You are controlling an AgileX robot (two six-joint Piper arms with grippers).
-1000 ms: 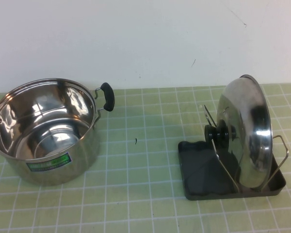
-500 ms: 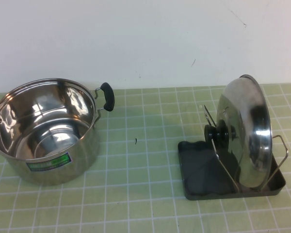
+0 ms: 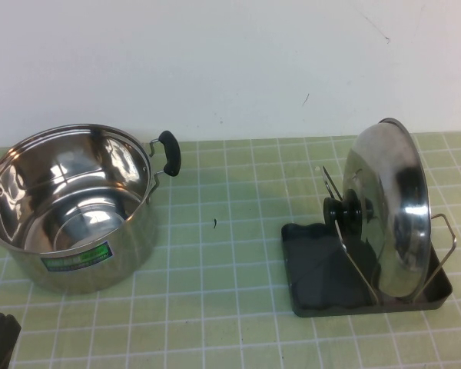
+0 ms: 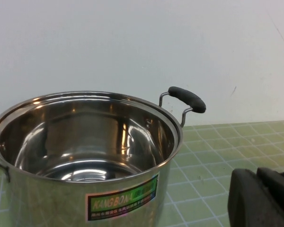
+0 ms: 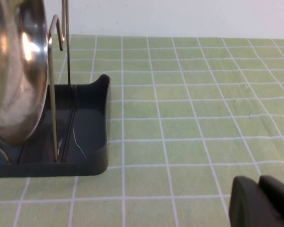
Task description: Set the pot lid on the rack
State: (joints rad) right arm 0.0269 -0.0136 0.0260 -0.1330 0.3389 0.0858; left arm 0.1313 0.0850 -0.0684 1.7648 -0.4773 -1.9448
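Note:
The shiny pot lid (image 3: 392, 200) stands on edge in the rack (image 3: 311, 265), held between the wire loops, with its black knob (image 3: 346, 209) facing the pot. The right wrist view shows the lid (image 5: 14, 71) and the rack's dark tray (image 5: 87, 132) too. My left gripper (image 3: 0, 340) is at the front left corner of the table, shut and empty, a little in front of the pot; its fingers (image 4: 248, 201) lie together. My right gripper (image 5: 260, 201) is shut and empty, low over the table, apart from the rack. It is out of the high view.
The open steel pot (image 3: 131, 250) with a green label and black handle (image 3: 170, 152) stands at the left, and fills the left wrist view (image 4: 42, 203). Green tiled table between pot and rack. A white wall runs along the back.
My left gripper has come into the front left corner of the high view. The lid, rack and pot have not moved.

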